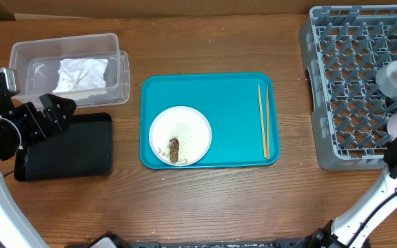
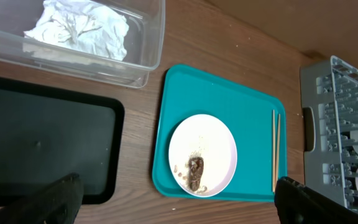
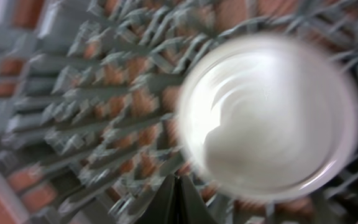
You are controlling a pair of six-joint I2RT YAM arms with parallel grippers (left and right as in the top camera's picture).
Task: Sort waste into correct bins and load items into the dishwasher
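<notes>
- My left jaws are wide open and hold nothing. They hang over the black tray [image 1: 81,148], left of the teal tray [image 1: 233,96].
- My right jaws are shut tight with nothing in them. They are over the dish rack [image 1: 343,83], right of the teal tray, just above a round white dish [image 3: 272,118] too blurry to name.
- The white plate [image 1: 180,136] sits on the teal tray, in the left corner nearest me. It has rice and a brown food lump [image 1: 174,149] on it. If I tip the plate too soon, food could spill on the desk [image 1: 219,200].
- The chopsticks [image 1: 263,120] lie flat beside the teal tray's right rim. They are thin, so they could slip out or drop through the rack's holes.
- The napkin [image 1: 81,74] is in the clear tub [image 1: 19,55], behind and left of the teal tray.
- The teal tray's raised rim could catch my jaws if I come in low.
- Bare desk on both sides of the teal tray gives me room. The rack's wall is tall, so I must lift over it.
</notes>
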